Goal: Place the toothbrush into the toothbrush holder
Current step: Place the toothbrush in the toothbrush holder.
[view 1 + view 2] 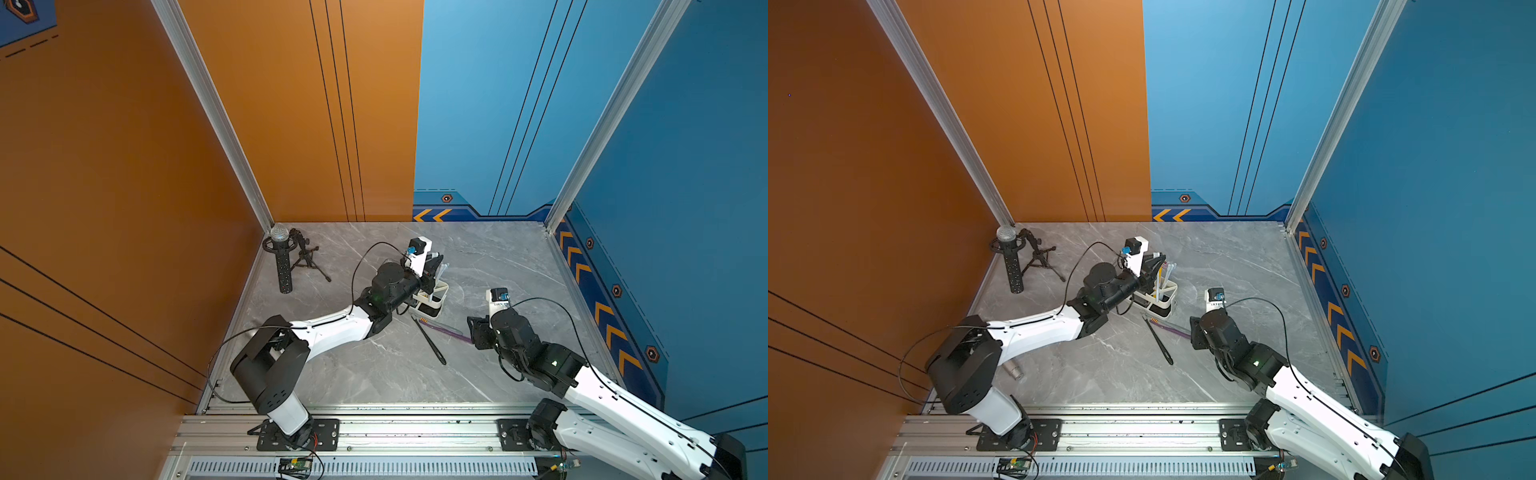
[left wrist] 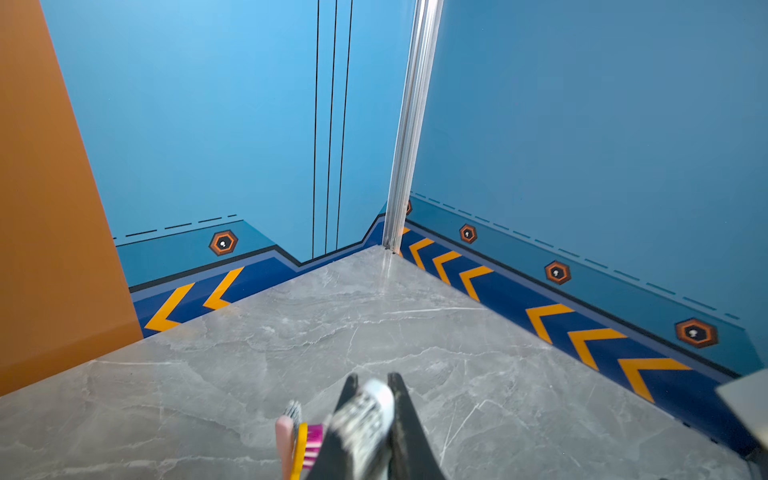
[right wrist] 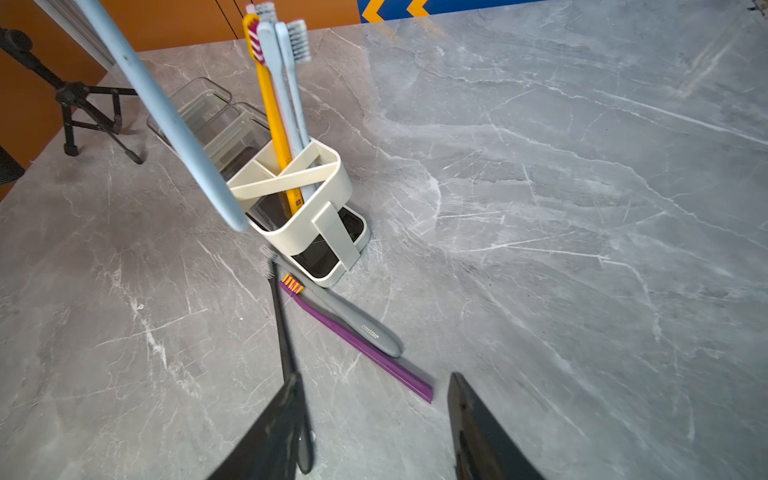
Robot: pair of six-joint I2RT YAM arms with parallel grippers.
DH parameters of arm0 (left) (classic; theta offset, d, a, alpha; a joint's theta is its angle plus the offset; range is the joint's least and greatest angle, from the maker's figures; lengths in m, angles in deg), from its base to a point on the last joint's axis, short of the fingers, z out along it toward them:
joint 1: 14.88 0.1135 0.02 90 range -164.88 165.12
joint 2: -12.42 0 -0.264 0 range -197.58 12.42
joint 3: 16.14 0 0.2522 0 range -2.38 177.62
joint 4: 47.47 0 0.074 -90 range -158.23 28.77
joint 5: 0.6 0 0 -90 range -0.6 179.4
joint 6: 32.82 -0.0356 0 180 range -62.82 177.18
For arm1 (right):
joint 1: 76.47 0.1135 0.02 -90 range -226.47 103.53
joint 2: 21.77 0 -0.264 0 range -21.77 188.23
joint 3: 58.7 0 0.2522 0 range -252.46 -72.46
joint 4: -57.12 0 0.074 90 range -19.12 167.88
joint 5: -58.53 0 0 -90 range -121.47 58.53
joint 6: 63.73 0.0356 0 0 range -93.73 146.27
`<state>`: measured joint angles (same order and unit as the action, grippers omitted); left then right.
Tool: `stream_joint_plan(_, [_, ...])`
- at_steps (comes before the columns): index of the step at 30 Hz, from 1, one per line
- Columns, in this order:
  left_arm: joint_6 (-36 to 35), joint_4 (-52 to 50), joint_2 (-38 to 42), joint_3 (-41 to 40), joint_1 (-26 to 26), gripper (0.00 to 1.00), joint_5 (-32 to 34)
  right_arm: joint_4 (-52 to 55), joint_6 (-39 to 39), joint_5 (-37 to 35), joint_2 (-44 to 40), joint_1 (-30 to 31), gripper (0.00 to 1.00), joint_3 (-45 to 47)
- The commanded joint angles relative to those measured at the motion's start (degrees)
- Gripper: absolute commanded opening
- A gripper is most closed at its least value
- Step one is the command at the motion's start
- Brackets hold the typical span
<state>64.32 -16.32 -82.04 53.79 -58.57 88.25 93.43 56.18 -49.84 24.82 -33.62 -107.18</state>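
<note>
A pale blue plastic toothbrush (image 3: 166,116) is held by its bristle end in the narrowly closed fingers of the left gripper (image 2: 373,388). It hangs slanted above the white rectangular toothbrush holder (image 3: 299,232), which stands on the grey marbled tabletop (image 3: 540,208). In the right wrist view the handle's rounded end is seen at the rim of the divided white compartment. Whether it is inside the rim or just outside cannot be told. A yellow toothbrush (image 3: 272,104) and two pale ones are already stood in a neighbouring division, and the clear square cups (image 3: 208,108) behind appear empty.

The fingers of the right gripper (image 3: 376,378) are set moderately apart with nothing held. They are well above the handle end of a purple toothbrush (image 3: 399,372) lying on the tabletop. A grey toothbrush (image 3: 370,332) lies against the purple one, and a thin black toothbrush (image 3: 280,324) runs up to one finger.

Several faults could be expected from here. If the blue handle were released while outside the rim, it would drop onto the tabletop. If it were pressed down on the rim or a divider, the light holder could be tipped or pushed. A hold on soft bristles may let the brush swing, which would spoil the aim. On the right, the black or grey brush could be caught or scattered when the fingers are closed.
</note>
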Motion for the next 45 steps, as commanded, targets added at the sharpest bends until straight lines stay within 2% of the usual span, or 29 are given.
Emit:
stream_joint_plan(1, [-4.0,2.8,-0.8,2.5,-0.3,0.0,2.7,0.9,0.6,0.6,-0.2,-1.2,0.56,1.9])
stream_joint_plan(12, [-7.6,3.0,1.7,2.5,-0.2,0.0,3.1,-0.5,-0.4,5.3,0.4,-5.2,0.56,2.9])
stream_joint_plan(23, [-10.2,7.1,-0.7,4.4,0.7,0.0,3.3,-0.8,-1.2,8.2,1.1,-6.8,0.56,2.7])
stream_joint_plan(31, [-8.0,7.9,-4.2,5.7,2.3,0.0,1.9,-1.3,-1.8,9.7,3.0,-7.6,0.55,2.3])
stream_joint_plan(45, [-5.1,9.3,-6.0,0.9,1.8,0.0,0.7,-2.6,-2.3,12.9,5.6,-9.7,0.55,2.3])
